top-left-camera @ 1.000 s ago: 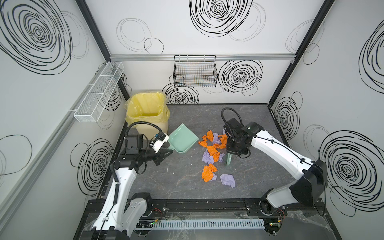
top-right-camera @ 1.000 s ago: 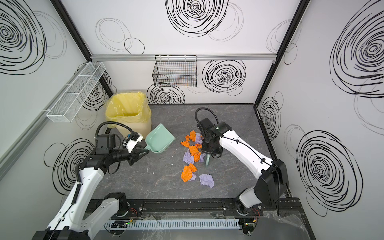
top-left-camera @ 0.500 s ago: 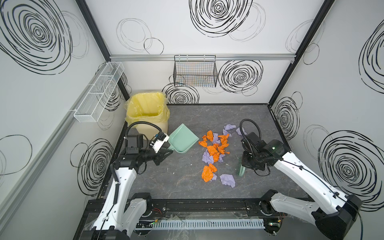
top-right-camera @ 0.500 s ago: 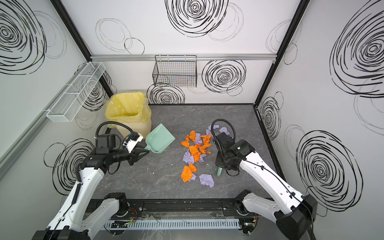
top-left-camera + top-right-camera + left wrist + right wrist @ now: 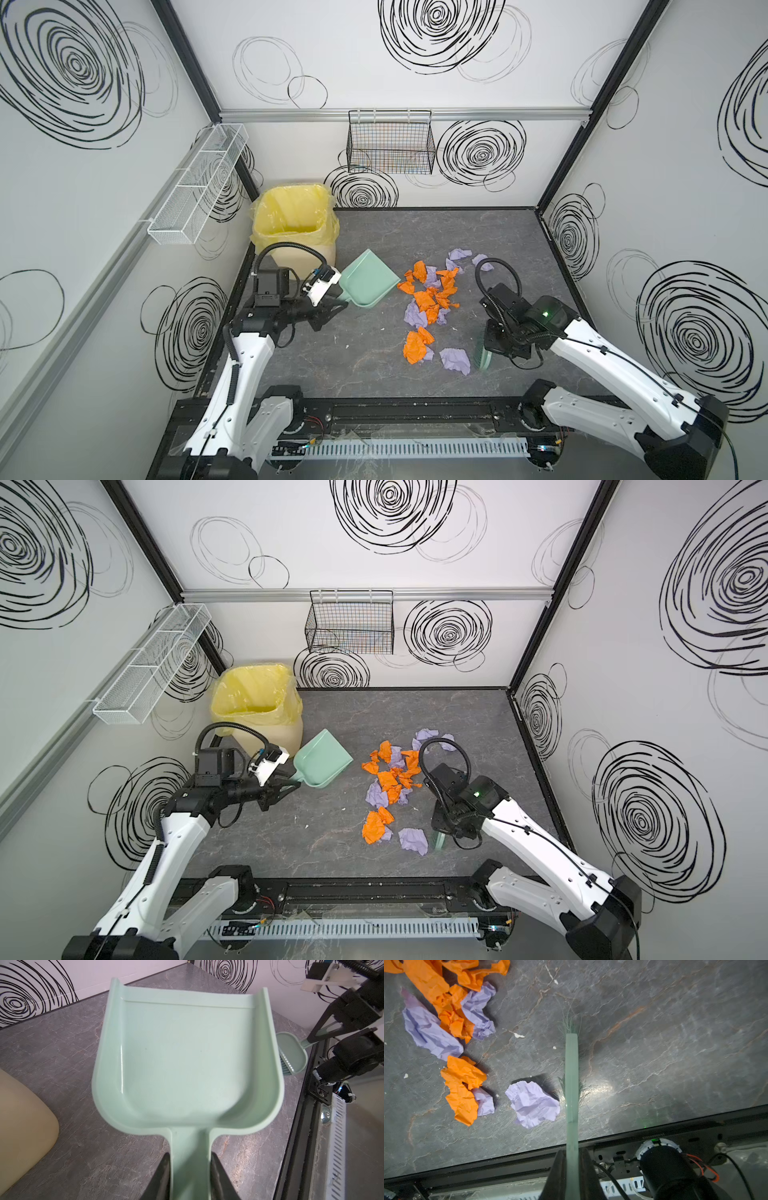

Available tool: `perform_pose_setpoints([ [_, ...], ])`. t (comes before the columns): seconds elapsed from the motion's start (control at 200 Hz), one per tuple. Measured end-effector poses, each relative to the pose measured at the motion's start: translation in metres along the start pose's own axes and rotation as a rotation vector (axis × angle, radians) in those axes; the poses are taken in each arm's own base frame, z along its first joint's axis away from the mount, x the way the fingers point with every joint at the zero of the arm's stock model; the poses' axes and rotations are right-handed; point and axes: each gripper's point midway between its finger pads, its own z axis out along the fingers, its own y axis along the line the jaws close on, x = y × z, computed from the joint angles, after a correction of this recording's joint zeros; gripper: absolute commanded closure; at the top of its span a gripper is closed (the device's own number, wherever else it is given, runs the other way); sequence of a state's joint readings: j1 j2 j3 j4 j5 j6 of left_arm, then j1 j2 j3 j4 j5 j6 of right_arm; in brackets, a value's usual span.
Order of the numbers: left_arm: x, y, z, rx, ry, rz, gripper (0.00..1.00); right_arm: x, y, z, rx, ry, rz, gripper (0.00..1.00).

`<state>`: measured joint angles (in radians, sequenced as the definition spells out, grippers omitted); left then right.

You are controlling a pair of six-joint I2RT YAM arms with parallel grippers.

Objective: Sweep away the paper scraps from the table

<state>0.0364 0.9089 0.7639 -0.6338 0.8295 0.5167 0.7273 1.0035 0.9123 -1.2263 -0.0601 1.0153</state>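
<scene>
Paper scraps point(image 5: 428, 299): crumpled orange and pale lavender pieces on the dark grey veined surface point(image 5: 365, 365), right of middle, between the two arms.
Nearest piece: a lavender wad point(image 5: 532, 1103) near the front edge, just beside the bristles of the slim mint-green plastic brush point(image 5: 571, 1076).
Right claw point(image 5: 572, 1159): clenched on the brush handle, bristles down at the surface.
Further back: an orange-and-lavender pair, then the main heap, then two lavender pieces apart at the far side.
Left claw point(image 5: 190, 1159): grasping the handle of the empty mint-green plastic dustpan point(image 5: 187, 1053), whose open edge is turned toward the heap without touching it.
Farthest: a beige bin with yellow plastic liner point(image 5: 293, 226) in the far-left corner.
Handling: by my judgement the scraps are featherweight, soft and springy. They will likely skid, tumble or slip past the bristles, so they are better pushed low from behind than pinched.
Writing: no brand or label can be read.
</scene>
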Motion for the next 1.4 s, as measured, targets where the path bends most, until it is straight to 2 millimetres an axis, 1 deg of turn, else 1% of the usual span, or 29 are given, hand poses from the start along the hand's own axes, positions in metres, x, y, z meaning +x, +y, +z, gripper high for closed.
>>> perform_pose_setpoints([
  [0.15, 0.000, -0.001, 0.001, 0.002, 0.002, 0.003, 1.00, 0.016, 0.020, 0.001, 0.014, 0.033, -0.043, 1.00],
  [0.35, 0.000, -0.002, 0.002, 0.007, 0.003, 0.009, 1.00, 0.020, 0.049, 0.004, -0.001, 0.053, -0.042, 1.00],
  [0.47, 0.000, -0.002, 0.002, 0.006, 0.003, 0.010, 1.00, 0.017, 0.067, 0.009, -0.048, 0.055, -0.028, 1.00],
  [0.575, 0.000, -0.002, 0.001, 0.004, 0.004, 0.011, 1.00, 0.012, 0.089, 0.010, -0.108, 0.048, -0.019, 1.00],
  [0.68, 0.000, -0.002, 0.001, 0.003, 0.004, 0.011, 1.00, 0.003, 0.110, 0.003, -0.162, 0.029, -0.011, 1.00],
  [0.78, 0.000, -0.002, 0.001, 0.003, 0.004, 0.011, 1.00, -0.007, 0.121, -0.008, -0.197, 0.003, 0.005, 1.00],
  [0.925, 0.000, -0.002, 0.001, 0.002, 0.003, 0.011, 1.00, -0.017, 0.125, -0.028, -0.215, -0.032, 0.013, 1.00],
  [1.041, -0.001, -0.002, 0.001, 0.002, 0.002, 0.012, 1.00, -0.014, 0.118, -0.040, -0.203, -0.036, -0.001, 1.00],
  [1.136, -0.001, -0.002, 0.001, 0.001, 0.002, 0.012, 1.00, -0.004, 0.112, -0.054, -0.216, -0.036, -0.042, 1.00],
  [1.281, 0.000, -0.001, 0.002, 0.003, 0.006, 0.008, 1.00, 0.017, 0.111, -0.076, -0.304, -0.039, -0.131, 1.00],
  [1.336, 0.001, -0.001, 0.003, 0.003, 0.010, 0.004, 1.00, 0.026, 0.110, -0.079, -0.331, -0.029, -0.163, 1.00],
  [1.401, 0.002, 0.001, 0.003, -0.002, 0.016, 0.001, 1.00, 0.037, 0.108, -0.072, -0.330, -0.008, -0.201, 1.00],
])
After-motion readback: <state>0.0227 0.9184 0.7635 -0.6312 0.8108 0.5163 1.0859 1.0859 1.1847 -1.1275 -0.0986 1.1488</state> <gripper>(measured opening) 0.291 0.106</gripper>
